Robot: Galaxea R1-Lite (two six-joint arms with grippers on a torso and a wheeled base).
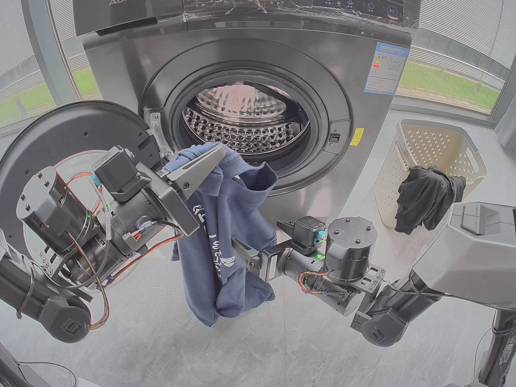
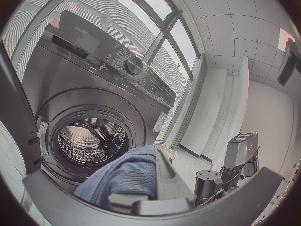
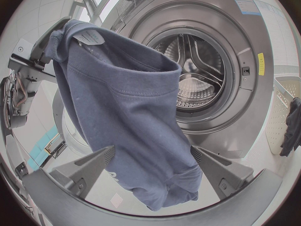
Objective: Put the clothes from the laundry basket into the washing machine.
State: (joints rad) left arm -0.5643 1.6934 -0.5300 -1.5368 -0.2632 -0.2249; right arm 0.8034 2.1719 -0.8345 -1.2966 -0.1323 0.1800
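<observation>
A navy blue shirt [image 1: 228, 227] hangs in front of the washing machine [image 1: 269, 44], whose drum [image 1: 244, 116] is open. My left gripper [image 1: 207, 162] is shut on the shirt's collar and holds it level with the drum's lower rim. The same blue shirt [image 2: 125, 176] bunches between its fingers [image 2: 171, 176] in the left wrist view. My right gripper [image 1: 243, 253] is open lower down, its fingers [image 3: 94, 164] spread either side of the shirt's [image 3: 134, 116] lower part. A black garment [image 1: 424, 197] hangs over the rim of the white laundry basket [image 1: 446, 146] at the right.
The round machine door [image 1: 59, 141] is swung open at the left, behind my left arm. The basket stands upright on the floor to the right of the machine. Grey floor [image 1: 269, 350] lies in front.
</observation>
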